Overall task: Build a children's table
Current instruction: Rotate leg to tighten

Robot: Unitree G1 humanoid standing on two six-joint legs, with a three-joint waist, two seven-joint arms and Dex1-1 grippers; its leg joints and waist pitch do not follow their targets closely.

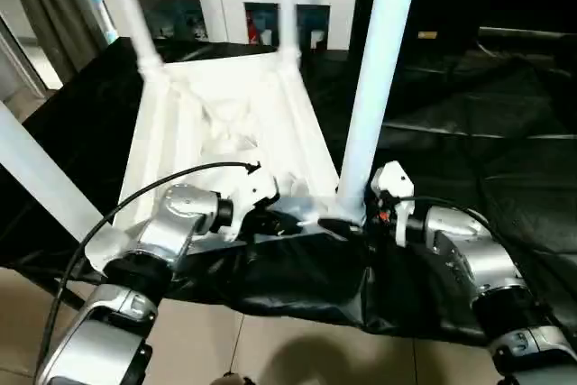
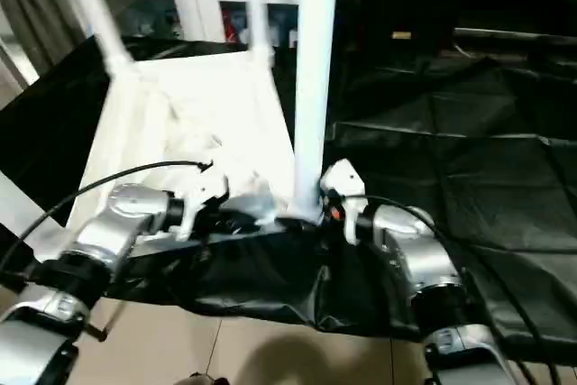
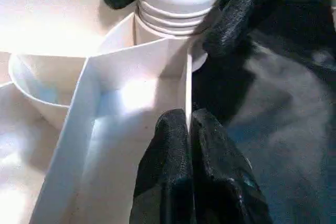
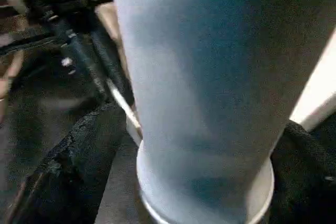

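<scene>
The children's table (image 1: pixel 230 123) lies upside down in front of me on a black sheet (image 1: pixel 469 160) that covers a larger table, its ribbed underside facing up and its legs pointing toward the ceiling. The near right leg (image 1: pixel 374 78) stands upright in the round socket at the near right corner of the top, just in front of my forearms. Two more legs rise from the far corners, and a fourth (image 1: pixel 41 178) slants up from the near left corner. My left pincer (image 3: pixel 191 145) is clenched on a thin upright rib (image 3: pixel 187 85) of the underside right beside that near right socket; in the left wrist view the rib's edge runs down between my two black fingertips, which sit pressed together with the rib caught between them. My right pincer (image 1: pixel 361 218) is at the foot of the near right leg, where the tube meets the socket; its black fingers (image 3: pixel 239 14) stand on either side of the ridged base of the leg, spread wider than the tube, released rather than squeezing it. In the right wrist view the leg looms close between those fingers. Beyond the far edge of the sheet stands a white cabinet (image 1: pixel 234 2) with glass doors.
</scene>
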